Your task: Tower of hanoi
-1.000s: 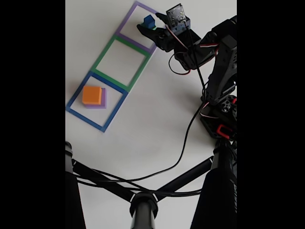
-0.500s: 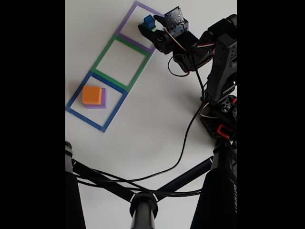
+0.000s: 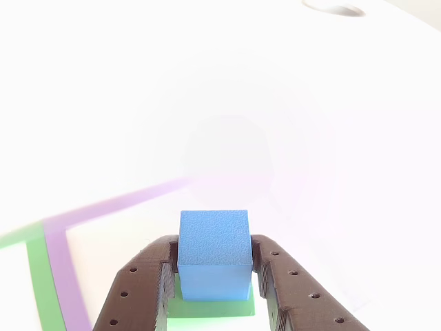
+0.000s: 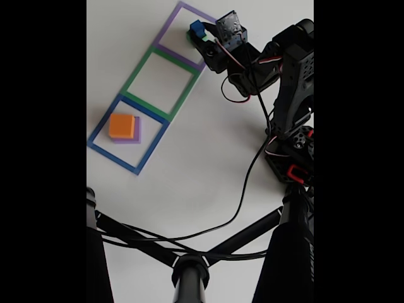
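The desk (image 4: 202,164) is a plain white surface with a matte look, and it is brightly lit; in the other view the light is so strong that the far part of the surface becomes almost pure white. Three flat square outlines lie on it in a diagonal row in the fixed view: a blue outline (image 4: 101,128) nearest the lower left, a green outline (image 4: 140,66) in the middle, and a purple outline (image 4: 168,26) at the upper end.

Inside the blue outline sits the orange cube (image 4: 121,125) on top of the pale-purple slab (image 4: 137,134), whose edge shows at the right and below the cube.

The black arm (image 4: 291,82) reaches from the right side toward the purple outline. Its gripper (image 3: 214,265) has the jaws clenched on the blue cube (image 3: 213,253), one dark finger (image 3: 138,289) touching each side of it. Under the blue cube a flat green slab (image 3: 210,307) is partly visible; I cannot tell if the two are touching or a little apart. In the fixed view the blue cube (image 4: 196,28) is near the middle of the purple outline.

A thin black cable (image 4: 243,189) runs across the desk from the arm, and dark tripod legs (image 4: 139,237) cross the lower part of the fixed view.
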Tool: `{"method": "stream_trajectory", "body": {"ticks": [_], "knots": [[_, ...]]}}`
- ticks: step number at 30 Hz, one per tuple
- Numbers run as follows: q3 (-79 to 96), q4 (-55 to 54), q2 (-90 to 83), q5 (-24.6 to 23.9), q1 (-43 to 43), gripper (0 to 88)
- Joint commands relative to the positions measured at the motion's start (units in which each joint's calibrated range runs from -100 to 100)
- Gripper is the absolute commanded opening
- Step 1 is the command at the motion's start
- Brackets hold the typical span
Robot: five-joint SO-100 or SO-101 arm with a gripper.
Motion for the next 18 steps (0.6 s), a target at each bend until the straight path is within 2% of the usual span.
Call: {"method": "stream_trajectory", "body": {"ticks": [1, 11, 15, 18], "knots": [[-1.15, -1.5, -0.34, 0.0, -0.79, 3.1], [0.03, 1.34, -5.02, 0.0, -1.75, 2.2], [2.48, 11.14, -15.76, 0.0, -2.71, 2.0], [3.76, 23.44, -27.23, 0.0, -3.38, 2.0]]}}
